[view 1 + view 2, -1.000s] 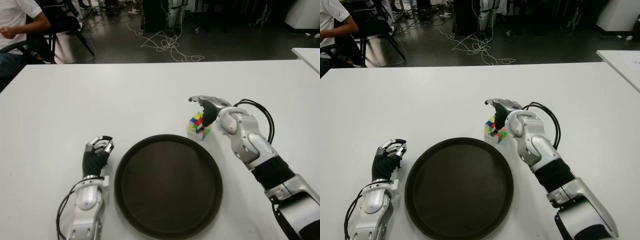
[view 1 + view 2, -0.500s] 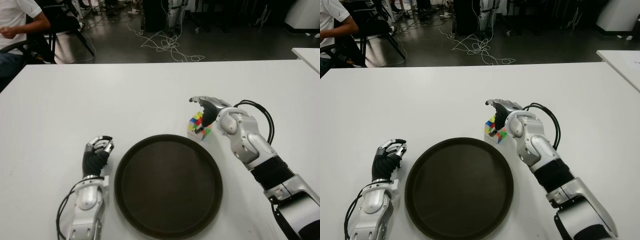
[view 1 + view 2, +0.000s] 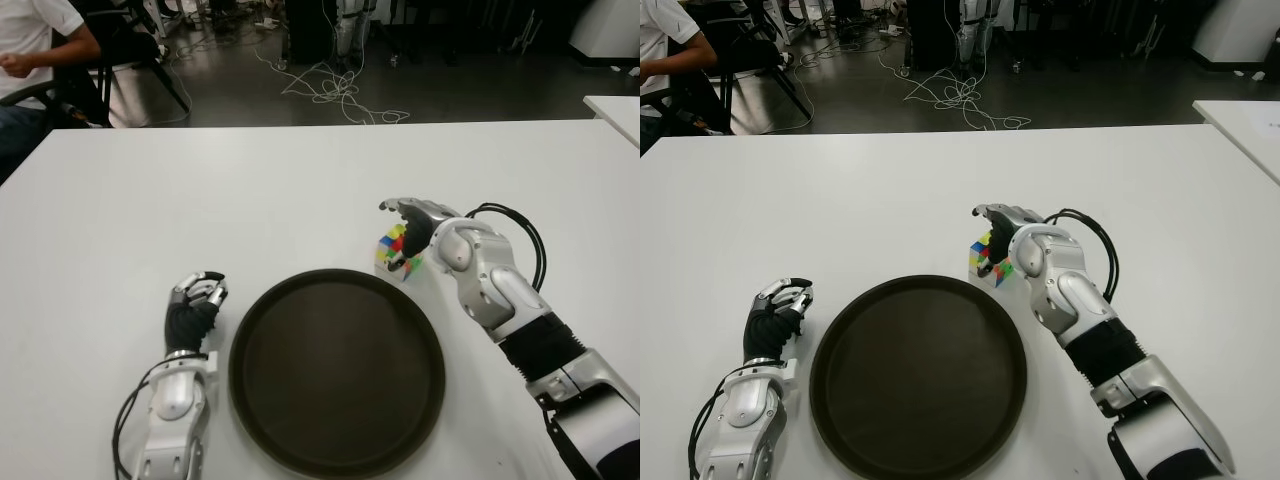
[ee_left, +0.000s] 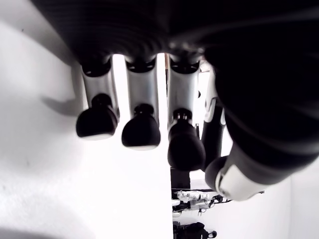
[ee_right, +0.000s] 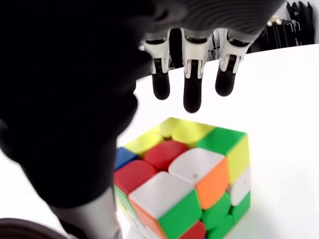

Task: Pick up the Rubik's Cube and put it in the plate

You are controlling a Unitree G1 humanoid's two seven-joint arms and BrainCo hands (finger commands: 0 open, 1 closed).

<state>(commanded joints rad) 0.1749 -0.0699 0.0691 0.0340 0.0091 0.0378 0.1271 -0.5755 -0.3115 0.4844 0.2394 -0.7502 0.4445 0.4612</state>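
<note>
The Rubik's Cube stands on the white table, just beyond the far right rim of the round dark plate. My right hand arches over the cube from the right, fingers open. In the right wrist view its fingertips hang past the cube without touching it, and the thumb is a dark shape beside it. My left hand shows left of the plate with its fingers curled and nothing in them.
A seated person and a chair are beyond the table's far left corner. Cables lie on the floor behind the table. Another white table's corner shows at the right edge.
My right hand has sunk a little lower over the cube. The cube, the plate and my left hand have stayed where they were.
</note>
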